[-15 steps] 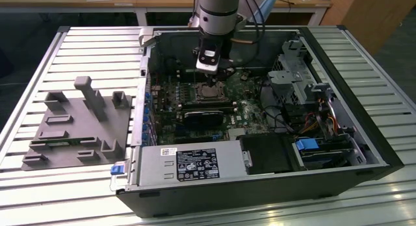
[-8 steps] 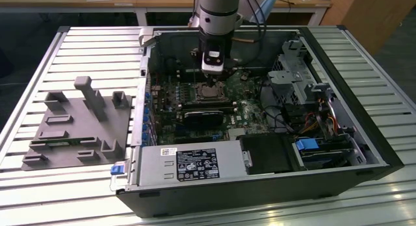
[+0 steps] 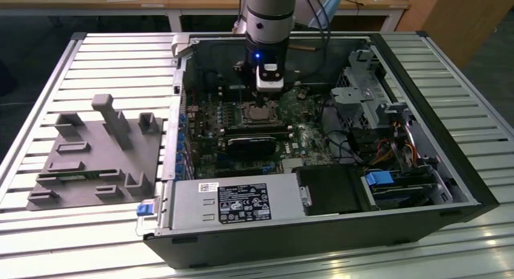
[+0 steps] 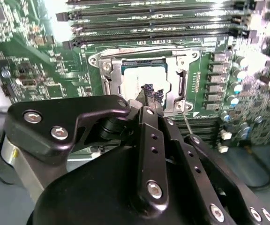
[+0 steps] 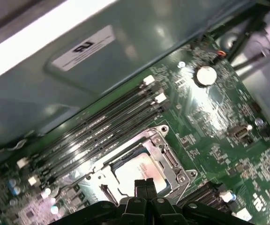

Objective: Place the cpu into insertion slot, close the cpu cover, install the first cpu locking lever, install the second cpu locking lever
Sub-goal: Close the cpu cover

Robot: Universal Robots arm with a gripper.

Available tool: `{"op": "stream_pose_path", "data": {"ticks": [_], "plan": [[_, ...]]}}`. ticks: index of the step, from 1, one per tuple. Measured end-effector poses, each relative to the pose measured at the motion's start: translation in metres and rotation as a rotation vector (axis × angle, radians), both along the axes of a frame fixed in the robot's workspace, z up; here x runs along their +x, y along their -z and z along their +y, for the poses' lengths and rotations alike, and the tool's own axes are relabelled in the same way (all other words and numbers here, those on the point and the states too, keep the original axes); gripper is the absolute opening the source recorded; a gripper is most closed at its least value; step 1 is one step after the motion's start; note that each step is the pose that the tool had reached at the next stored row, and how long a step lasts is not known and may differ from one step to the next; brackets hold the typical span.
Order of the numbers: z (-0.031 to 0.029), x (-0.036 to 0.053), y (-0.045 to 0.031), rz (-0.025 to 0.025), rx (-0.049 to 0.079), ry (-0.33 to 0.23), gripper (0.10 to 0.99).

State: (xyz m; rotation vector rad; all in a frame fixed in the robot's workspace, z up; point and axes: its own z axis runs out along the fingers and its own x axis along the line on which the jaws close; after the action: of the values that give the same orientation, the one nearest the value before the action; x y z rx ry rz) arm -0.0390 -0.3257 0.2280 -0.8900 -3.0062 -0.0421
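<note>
The cpu is a silvery square chip lying in the insertion slot of the dark green motherboard. The cpu cover, a silvery metal frame, lies flat around the chip. A thin metal lever rod runs beside the socket. My gripper hangs just above the socket. Its black fingertips are shut together over the chip's edge, with nothing visibly between them. The gripper body hides the near side of the socket in both wrist views.
Long memory slots run beside the socket. Inside the open computer case stand a power supply, a drive cage and loose cables. A grey fixture plate lies on the slatted table at the exterior view's left.
</note>
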Motion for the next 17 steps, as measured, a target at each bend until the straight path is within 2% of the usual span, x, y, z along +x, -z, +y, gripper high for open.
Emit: {"op": "stream_pose_path", "data": {"ticks": [17], "plan": [[0.0, 0.0, 0.0002, 0.0, 0.0, -0.308, 0.106]]}}
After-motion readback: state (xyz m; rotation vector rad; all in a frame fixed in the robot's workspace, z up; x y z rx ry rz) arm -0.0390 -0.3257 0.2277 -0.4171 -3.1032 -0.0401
